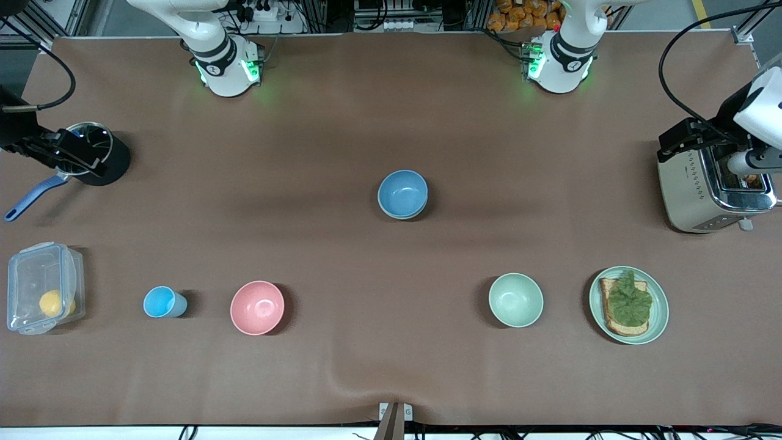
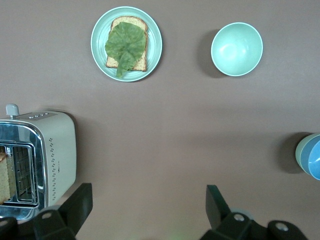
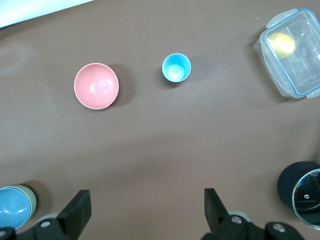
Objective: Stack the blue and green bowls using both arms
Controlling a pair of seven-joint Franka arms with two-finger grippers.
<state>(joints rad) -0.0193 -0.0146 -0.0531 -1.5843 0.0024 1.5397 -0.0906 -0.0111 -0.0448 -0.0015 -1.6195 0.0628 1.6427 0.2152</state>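
The blue bowl (image 1: 402,192) sits nested inside the green bowl (image 1: 404,216) at the middle of the table; only a thin green rim shows under it. The stack also shows at the edge of the left wrist view, blue bowl (image 2: 315,160) in green bowl (image 2: 301,152), and of the right wrist view, blue bowl (image 3: 12,208) in green bowl (image 3: 31,197). My left gripper (image 1: 687,142) is open and empty over the toaster. My right gripper (image 1: 64,153) is open and empty over the black pot. Both show bare table between their fingers in the left wrist view (image 2: 149,197) and the right wrist view (image 3: 147,200).
A toaster (image 1: 702,195) stands at the left arm's end, a black pot (image 1: 115,160) at the right arm's end. Nearer the front camera lie a toast plate (image 1: 661,315), a mint-green bowl (image 1: 515,299), a pink bowl (image 1: 257,307), a light-blue cup (image 1: 162,302) and a clear container (image 1: 24,269).
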